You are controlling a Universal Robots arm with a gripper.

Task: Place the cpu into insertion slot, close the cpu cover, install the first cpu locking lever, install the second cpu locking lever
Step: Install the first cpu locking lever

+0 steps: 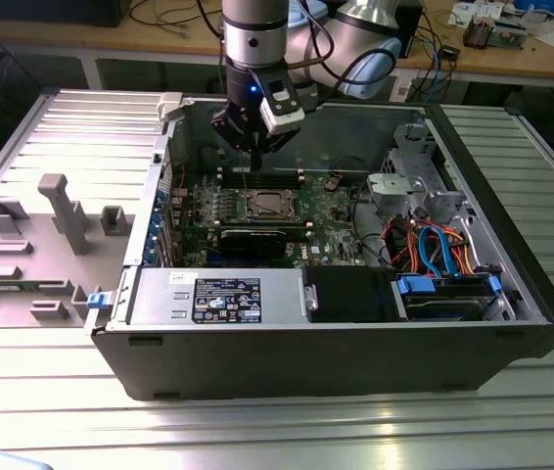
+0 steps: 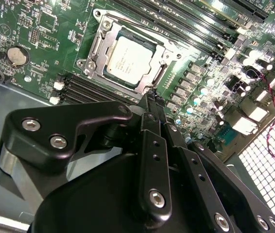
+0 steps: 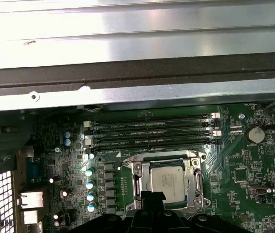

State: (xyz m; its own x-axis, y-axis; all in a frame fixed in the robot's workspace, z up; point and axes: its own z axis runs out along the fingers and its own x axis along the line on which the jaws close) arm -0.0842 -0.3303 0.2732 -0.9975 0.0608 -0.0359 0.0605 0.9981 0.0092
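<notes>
Cpu seated, gripper [image 2: 149,94] above socket.
We see the cpu [image 2: 128,59] lying in the slot [image 3: 169,180] mid-board, cover [image 2: 94,44] down around it (levers hard to read); the fingers [image 2: 153,145] look pressed together, holding nothing, just over the slot's edge.

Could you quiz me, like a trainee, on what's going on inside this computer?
1. True or false: the cpu already sits in the slot.
2. What lies around the cpu? A) the cover B) a fan C) a cable
3. Fill in: in the exterior view the pincer hangs above the green ____.

Key: 1 true; 2 A; 3 board.
</notes>
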